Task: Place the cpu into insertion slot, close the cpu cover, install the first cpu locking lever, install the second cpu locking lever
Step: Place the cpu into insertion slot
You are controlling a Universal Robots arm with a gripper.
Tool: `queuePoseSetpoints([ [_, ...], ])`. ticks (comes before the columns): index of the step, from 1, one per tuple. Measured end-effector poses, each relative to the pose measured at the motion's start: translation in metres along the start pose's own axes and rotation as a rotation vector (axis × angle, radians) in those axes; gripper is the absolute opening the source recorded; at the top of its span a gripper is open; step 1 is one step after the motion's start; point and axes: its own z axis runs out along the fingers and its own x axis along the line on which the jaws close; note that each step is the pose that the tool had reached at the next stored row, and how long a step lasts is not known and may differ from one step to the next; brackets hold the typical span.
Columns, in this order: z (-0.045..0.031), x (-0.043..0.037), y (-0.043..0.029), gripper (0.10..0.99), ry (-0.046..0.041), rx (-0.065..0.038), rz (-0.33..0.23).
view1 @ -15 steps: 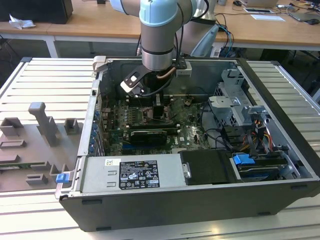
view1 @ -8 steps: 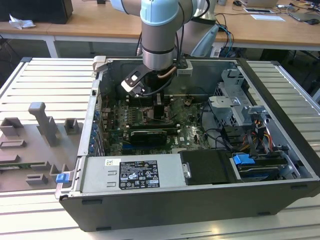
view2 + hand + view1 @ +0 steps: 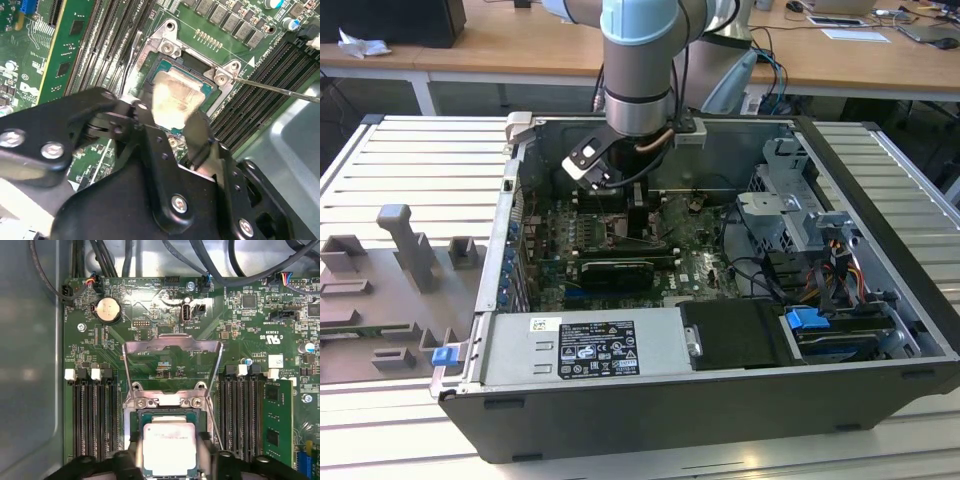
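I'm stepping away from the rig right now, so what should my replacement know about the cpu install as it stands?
Gripper: jaws open around the cpu, low over the slot.
Cpu: at the slot, between the jaws; I cannot tell whether it is fully seated.
Cover: swung open, standing up at the slot's edge.
Done: cpu is at the slot.
Left: cover not closed, levers not latched.
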Motion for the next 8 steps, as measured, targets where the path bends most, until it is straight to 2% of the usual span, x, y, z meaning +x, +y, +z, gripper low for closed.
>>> queuePoseSetpoints([
  [1, -0.0004, 0.0, 0.0, 0.463, 0.0, 0.0, 0.0],
  [3, -0.0019, 0.0, 0.0001, 0.341, 0.0, 0.0, 0.0],
  [4, -0.0023, 0.0, 0.0001, 0.224, 0.0, 0.0, 0.0],
  [5, -0.0026, 0.0, 0.0001, 0.224, 0.0001, 0.0, 0.0],
  [6, -0.0028, 0.0, 0.0001, 0.106, 0.0002, 0.0, 0.0],
  [8, -0.0033, 0.0, 0.0001, 0.106, 0.0, 0.0, 0.0],
])
